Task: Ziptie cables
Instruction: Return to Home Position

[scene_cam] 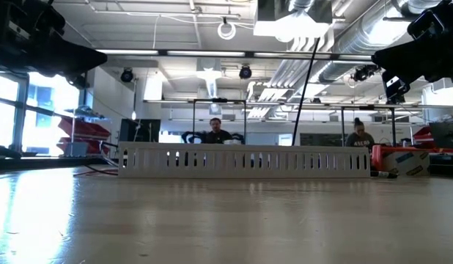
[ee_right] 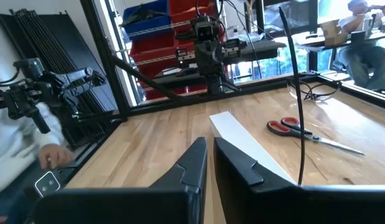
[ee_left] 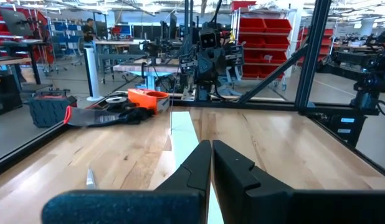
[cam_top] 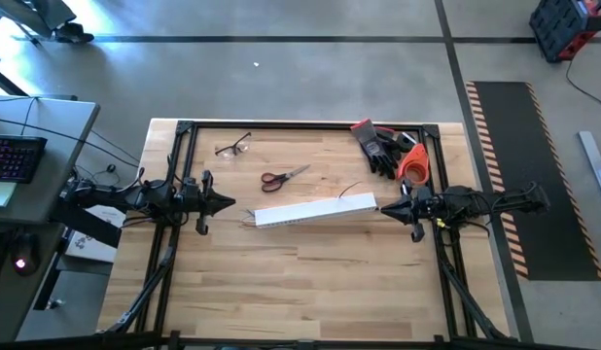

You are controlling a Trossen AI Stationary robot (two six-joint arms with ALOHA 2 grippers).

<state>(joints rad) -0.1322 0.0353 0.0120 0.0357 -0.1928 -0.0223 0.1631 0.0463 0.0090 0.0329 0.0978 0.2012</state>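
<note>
1. Between the 2 pincers, a white cable duct (cam_top: 315, 210) lies lengthwise on the wooden desk (cam_top: 300, 282), with its lid on.
2. The left pincer (cam_top: 229, 204) hovers just off one end of the duct, its fingers pressed together and holding nothing.
3. The right pincer (cam_top: 385, 207) hovers just off the other end, its fingers also together and empty.
4. The cables (cam_top: 245, 221) are mostly hidden inside the duct. Only short ends poke out at the end nearest the left pincer.
5. The ziptie (scene_cam: 307, 88), a thin black strip, stands up from the duct at the end close to the right pincer.
6. Red-handled scissors (cam_top: 284, 177) lie beyond the duct, apart from both pincers.
7. Black gloves (cam_top: 378, 146) lie near the right pincer.
</note>
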